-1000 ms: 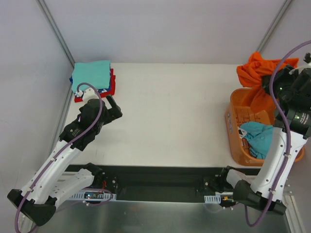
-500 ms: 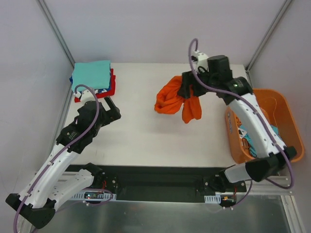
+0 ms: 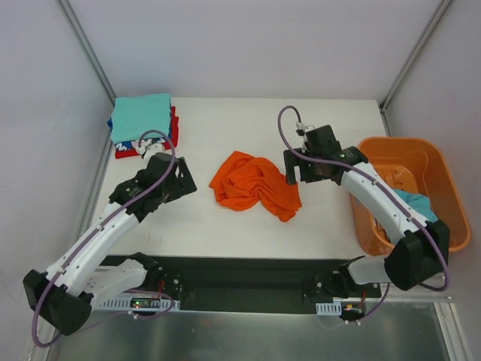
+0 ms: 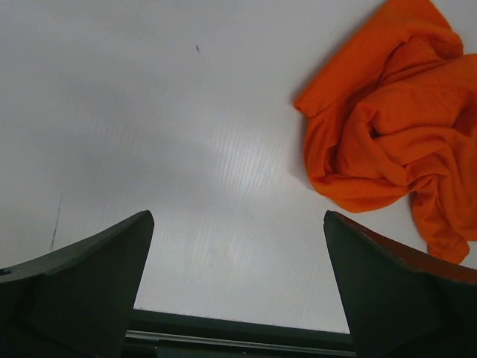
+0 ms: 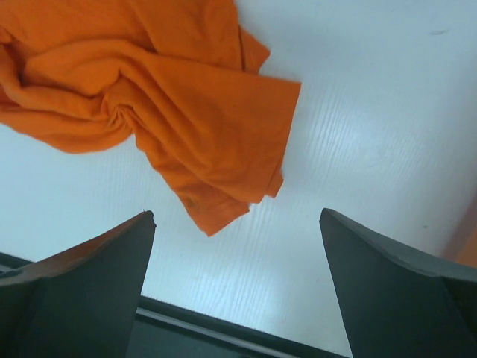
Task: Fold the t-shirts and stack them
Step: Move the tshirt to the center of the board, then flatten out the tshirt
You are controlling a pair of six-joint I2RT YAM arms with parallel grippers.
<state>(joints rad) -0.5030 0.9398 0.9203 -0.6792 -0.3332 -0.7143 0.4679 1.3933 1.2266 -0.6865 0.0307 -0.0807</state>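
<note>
From above, a bright orange t-shirt [image 3: 253, 184] lies crumpled in soft folds mid-counter [image 3: 225, 233]. The left jaws hang near its left side and the right jaws just beside its right edge. At the far left corner sits a folded stack: a smooth teal t-shirt [image 3: 140, 116] on top, a red t-shirt [image 3: 173, 126] under it, and a blue-and-white scrap [image 3: 128, 147] whose print is too small to read. A rigid orange plastic basket [image 3: 402, 141] at the right holds another teal shirt [image 3: 417, 201].

In the left wrist view, the left jaws stand apart over bare, finely ribbed white counter [image 4: 186, 149], with the orange cloth [image 4: 395, 127] at upper right.

In the right wrist view, the right jaws stand apart and hold nothing; a rumpled hem of the orange shirt [image 5: 164, 97] lies ahead of them.
</note>
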